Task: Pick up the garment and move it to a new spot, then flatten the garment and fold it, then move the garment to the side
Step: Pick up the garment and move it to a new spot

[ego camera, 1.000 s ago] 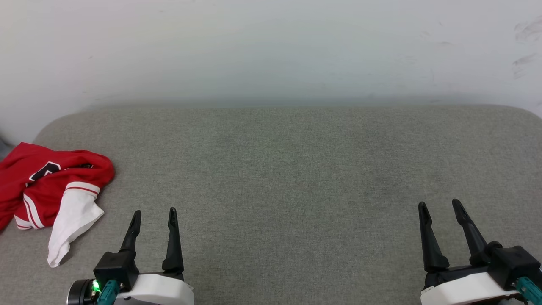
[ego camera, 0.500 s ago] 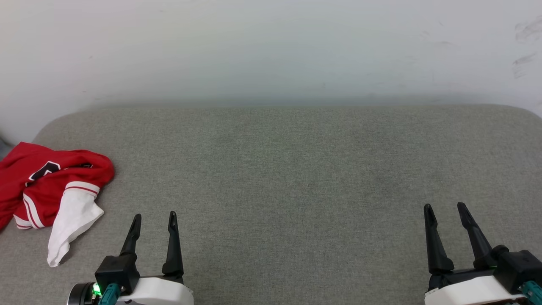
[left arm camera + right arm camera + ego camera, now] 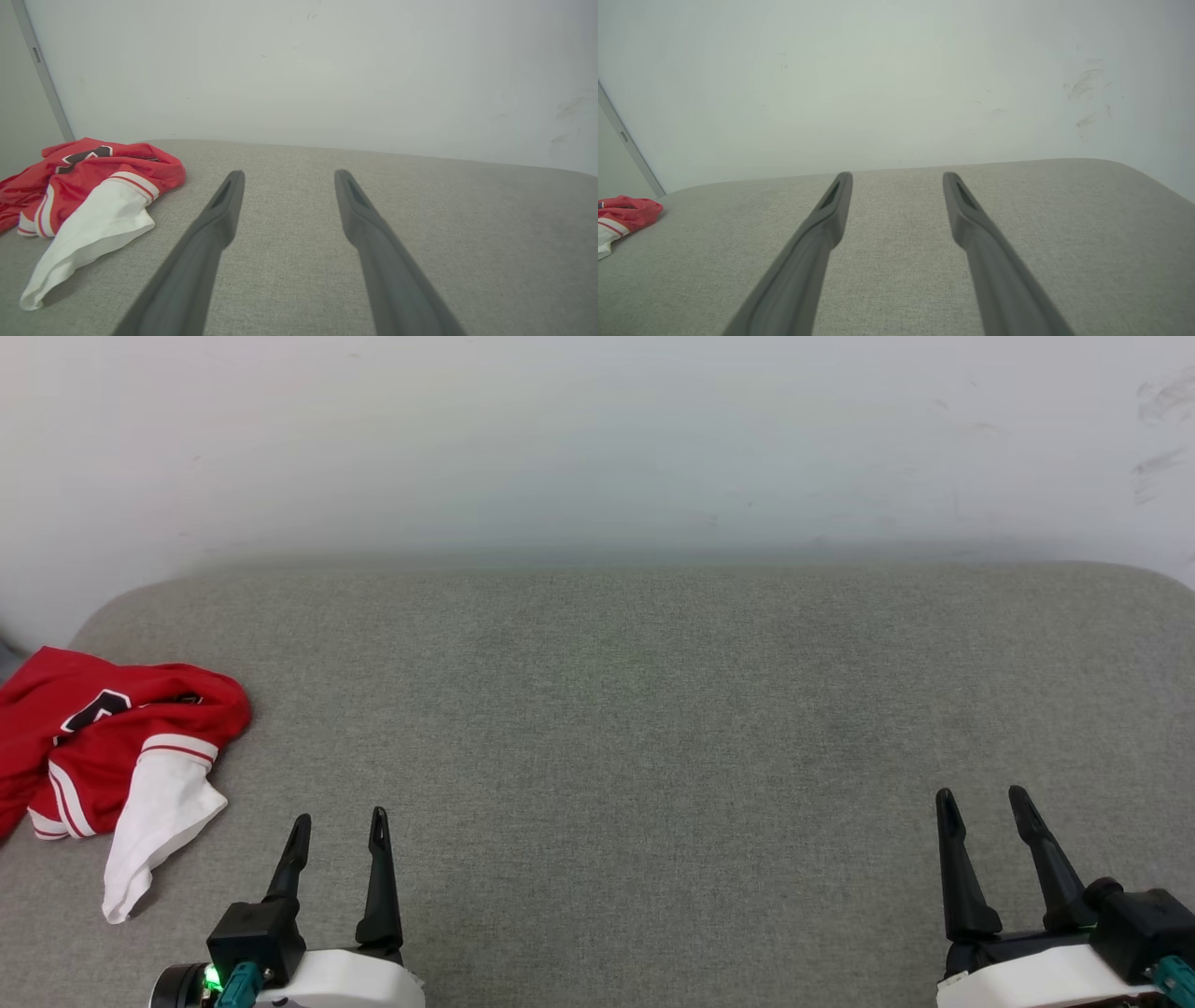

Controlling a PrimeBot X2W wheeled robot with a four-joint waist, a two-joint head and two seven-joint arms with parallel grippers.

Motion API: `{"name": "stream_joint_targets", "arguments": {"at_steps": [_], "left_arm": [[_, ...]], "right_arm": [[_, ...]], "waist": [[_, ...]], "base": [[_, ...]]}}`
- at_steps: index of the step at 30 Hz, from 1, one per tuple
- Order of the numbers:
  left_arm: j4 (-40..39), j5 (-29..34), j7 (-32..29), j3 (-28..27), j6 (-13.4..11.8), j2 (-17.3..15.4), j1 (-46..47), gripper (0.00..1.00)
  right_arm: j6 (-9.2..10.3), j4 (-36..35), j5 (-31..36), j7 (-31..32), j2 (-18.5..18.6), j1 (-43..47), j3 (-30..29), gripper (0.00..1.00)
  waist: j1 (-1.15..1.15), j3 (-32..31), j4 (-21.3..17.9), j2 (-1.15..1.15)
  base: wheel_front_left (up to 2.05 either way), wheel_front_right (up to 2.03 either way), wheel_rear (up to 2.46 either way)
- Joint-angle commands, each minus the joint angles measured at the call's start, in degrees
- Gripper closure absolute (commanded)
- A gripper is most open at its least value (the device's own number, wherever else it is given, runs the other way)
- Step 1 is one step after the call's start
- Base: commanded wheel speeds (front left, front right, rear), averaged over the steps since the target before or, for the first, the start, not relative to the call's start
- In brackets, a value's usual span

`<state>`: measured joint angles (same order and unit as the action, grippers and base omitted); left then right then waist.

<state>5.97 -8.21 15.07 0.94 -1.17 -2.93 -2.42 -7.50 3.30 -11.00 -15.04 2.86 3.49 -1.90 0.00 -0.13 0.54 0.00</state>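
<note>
Ideally the left gripper (image 3: 339, 818), splayed empty like the right gripper (image 3: 982, 795), pinches the garment (image 3: 112, 747) by its bunched red body.

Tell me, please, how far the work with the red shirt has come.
Nothing looks done: the garment lies crumpled at the left end of the grey cushion. Nothing is in hand: the left gripper and the right gripper are open, empty and apart from it. Left to do: picking it up, moving, flattening, folding, setting it aside.
</note>
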Motion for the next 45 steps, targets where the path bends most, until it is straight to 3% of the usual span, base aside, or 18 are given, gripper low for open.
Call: {"name": "stream_joint_targets", "arguments": {"at_steps": [1, 16, 45], "left_arm": [[0.3, 0.4, 0.2, -0.3, 0.1, 0.1, -0.1, 0.0], [1.0, 0.5, 0.2, -0.6, 0.2, 0.1, 0.8, 0.0], [2.1, -0.7, 0.2, -2.5, -0.5, 0.1, -0.2, 0.0]], "right_arm": [[0.02, 0.1, -0.1, -0.2, 0.0, 0.3, 0.1, 0.0], [0.02, -0.5, 2.0, -0.2, 0.0, 0.9, 1.2, 0.0], [0.03, -0.8, 5.2, -0.2, 0.0, 1.7, 2.8, 0.0]], "waist": [[0.0, 0.0, 0.0, 0.0], [0.0, 0.5, 3.2, 0.0], [0.0, 0.4, 22.2, 0.0]], "base": [[0.0, 0.0, 0.0], [0.0, 0.0, 0.0], [0.0, 0.0, 0.0]]}}
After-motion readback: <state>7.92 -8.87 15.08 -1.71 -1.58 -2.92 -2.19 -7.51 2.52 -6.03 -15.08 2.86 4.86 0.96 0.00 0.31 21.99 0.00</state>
